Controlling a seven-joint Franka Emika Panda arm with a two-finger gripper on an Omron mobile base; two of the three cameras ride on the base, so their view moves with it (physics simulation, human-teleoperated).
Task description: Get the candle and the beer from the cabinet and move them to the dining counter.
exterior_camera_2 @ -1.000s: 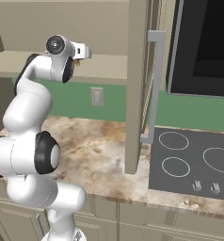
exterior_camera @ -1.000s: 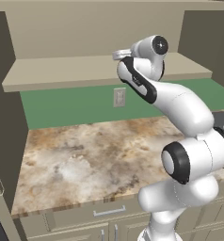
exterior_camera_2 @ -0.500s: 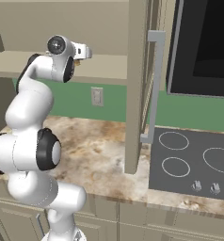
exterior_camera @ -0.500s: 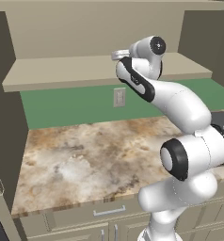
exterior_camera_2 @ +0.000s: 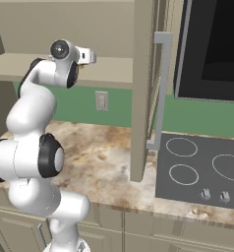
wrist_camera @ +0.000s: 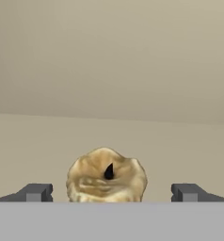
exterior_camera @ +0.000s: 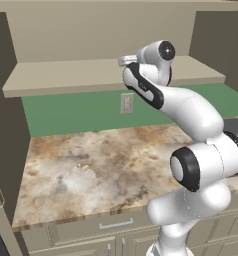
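Candle found on cabinet shelf, between spread fingertips of gripper. Contact apparently absent, view limited. Advised: advance slightly, centre, close gently around squat body before lifting.

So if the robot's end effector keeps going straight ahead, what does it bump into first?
Probably the candle: it sits on the cabinet shelf between the open end effector's fingertips, just ahead. Exact depth is unclear.
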